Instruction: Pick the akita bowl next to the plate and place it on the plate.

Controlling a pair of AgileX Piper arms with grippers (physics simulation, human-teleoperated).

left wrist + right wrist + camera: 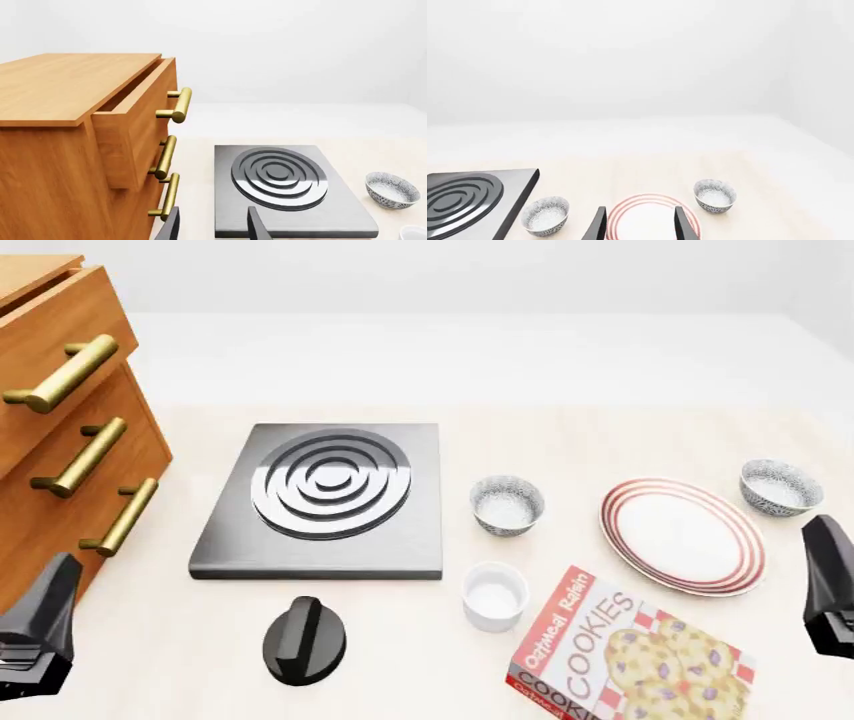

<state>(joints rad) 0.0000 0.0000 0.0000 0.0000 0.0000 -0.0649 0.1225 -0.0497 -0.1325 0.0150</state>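
**Q:** On the pale wooden counter (601, 440), what is laid out?

**A:** At the right sits the plate (682, 535), wide and white with thin red stripes round its rim. Just beside its far right edge stands the akita bowl (781, 486), small, speckled grey and white outside, pale inside, upright and not touching the plate as far as the front view shows. A second speckled bowl (507, 504) stands to the plate's left, between the plate and a dark square stove burner (327, 498) with ringed coils. Nearer the arms are a plain white ramekin (495, 595), a black knob (304, 640) and a red cookie box (627, 655) lying flat. A wooden cabinet (60, 430) with brass handles fills the left side; its top drawer (137, 117) is pulled partly out.

**Q:** Where are the arms?

**A:** Both hang low at the near corners, well apart from every dish. The left end effector (212, 227) has its two dark fingers spread apart with nothing between them, pointed toward the burner. The right end effector (639, 225) is likewise released and empty; past its fingers the right wrist view shows the plate, with the akita bowl beside it
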